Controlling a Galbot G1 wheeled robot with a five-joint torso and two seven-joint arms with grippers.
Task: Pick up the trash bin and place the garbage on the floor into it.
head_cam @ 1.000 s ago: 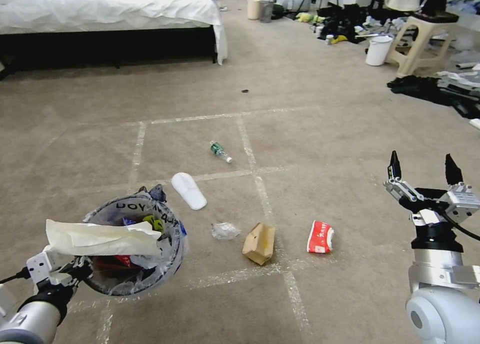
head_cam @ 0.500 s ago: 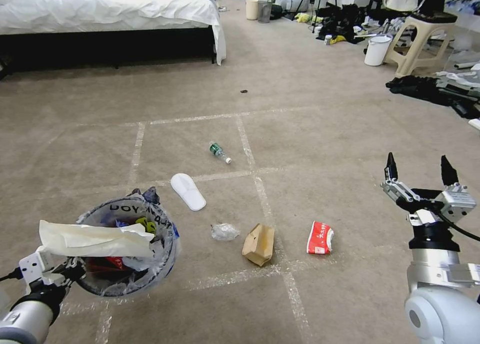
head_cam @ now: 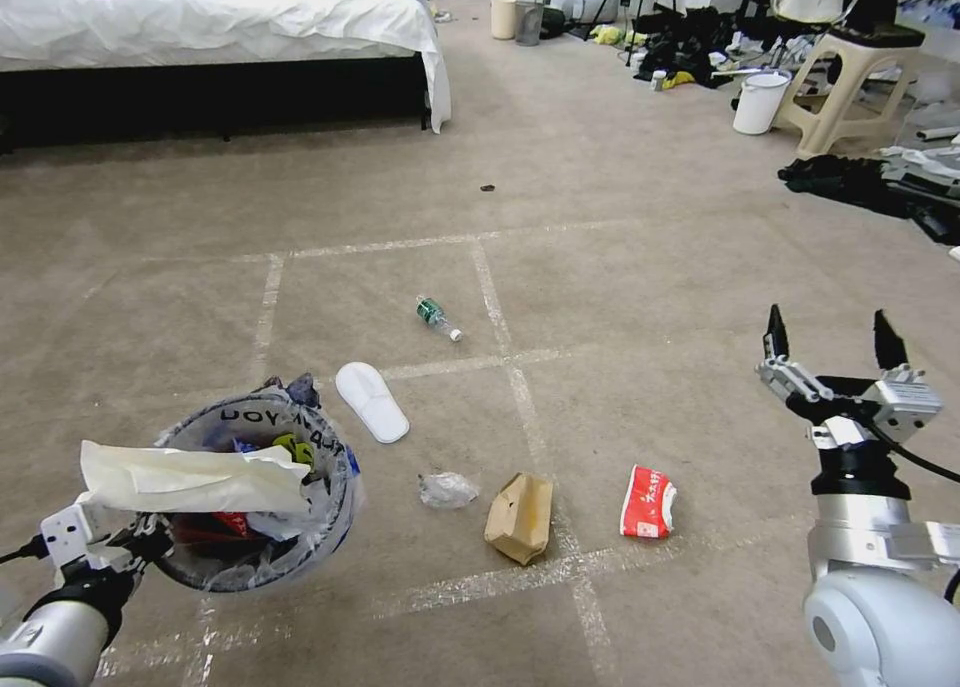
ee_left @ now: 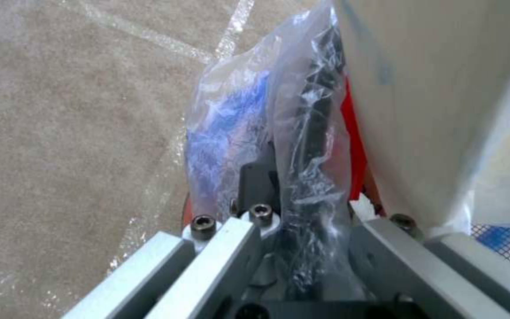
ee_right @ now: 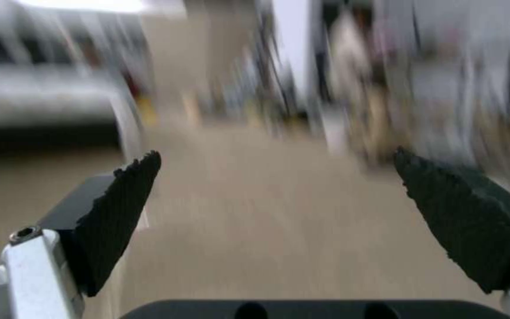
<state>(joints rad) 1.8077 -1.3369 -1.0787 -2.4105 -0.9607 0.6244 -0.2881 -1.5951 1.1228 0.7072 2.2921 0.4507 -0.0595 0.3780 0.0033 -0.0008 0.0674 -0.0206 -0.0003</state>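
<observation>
Head view has the left gripper [head_cam: 150, 542] down at the lower left, clamped on the near edge of the trash bin [head_cam: 330, 507], holding it up off the carpet [head_cam: 620, 267]. The bin sits just past the fingers, mouth tilted toward the camera, its clear liner bag [head_cam: 255, 419] showing black letters and a yellow mark. It's already stuffed: a big pale paper bag [head_cam: 190, 477] lies across the opening and pokes out past the rim on the left, with some red stuff under it.

Left wrist view shows the same grip close up: the fingers [ee_left: 255, 181] are pinched on the bin's wall with crinkled liner plastic bunched between them, a sliver of red trash [ee_left: 355, 150] beside that.

The right gripper [head_cam: 828, 342] is over on the right, pointing forward, fingers spread wide and holding nothing, well apart from any litter. Right wrist view shows the two black pads [ee_right: 119, 212] wide apart with only blurry room between them.

Garbage on the floor between the two arms: a white slipper sole [head_cam: 372, 401] just beyond the bin, a green-labelled bottle [head_cam: 438, 318] farther out, a crumpled clear wrapper [head_cam: 447, 488], a tan paper bag [head_cam: 521, 516] right beside it, and a red wrapper [head_cam: 648, 501] closest to the right arm. They lie among white tape lines [head_cam: 500, 307] on the carpet.
</observation>
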